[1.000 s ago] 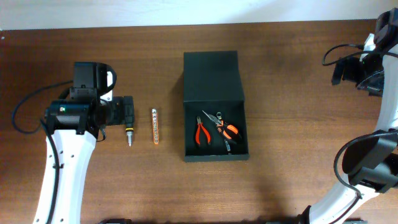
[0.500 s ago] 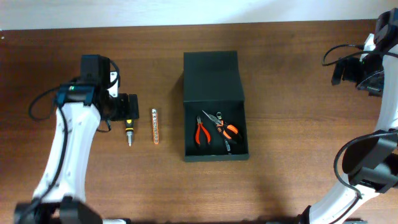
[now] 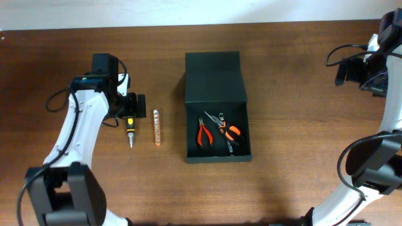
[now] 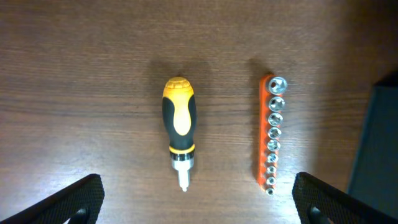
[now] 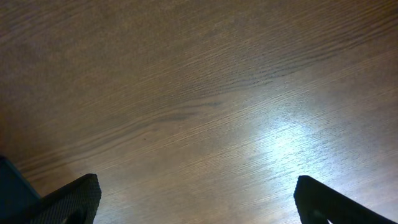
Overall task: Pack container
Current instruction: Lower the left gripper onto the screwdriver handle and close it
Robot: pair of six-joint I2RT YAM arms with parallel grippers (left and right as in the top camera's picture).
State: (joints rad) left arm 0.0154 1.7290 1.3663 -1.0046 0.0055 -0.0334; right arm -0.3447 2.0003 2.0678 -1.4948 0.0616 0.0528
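The container (image 3: 245, 135), a matte black box with its flap lid open toward the back, sits mid-table and holds orange-handled pliers (image 3: 203, 132) and a second orange tool (image 3: 228, 131). A yellow-and-black stubby screwdriver (image 3: 130, 131) (image 4: 179, 127) lies left of it, beside an orange socket rail (image 3: 156, 127) (image 4: 272, 131). My left gripper (image 3: 134, 105) (image 4: 198, 202) is open and empty above the screwdriver's handle end, its fingers spread wider than both tools. My right gripper (image 5: 198, 199) is open and empty over bare table at the far right; in the overhead view its fingers are hard to make out.
The container's dark edge shows at the right of the left wrist view (image 4: 376, 149) and at the lower left corner of the right wrist view (image 5: 12, 186). Cables trail from both arms. The brown wooden table (image 3: 301, 125) ends at a white wall at the back.
My left arm has moved down and slightly right, bringing its gripper over the screwdriver's handle. The right arm, the tools and the container have not moved.
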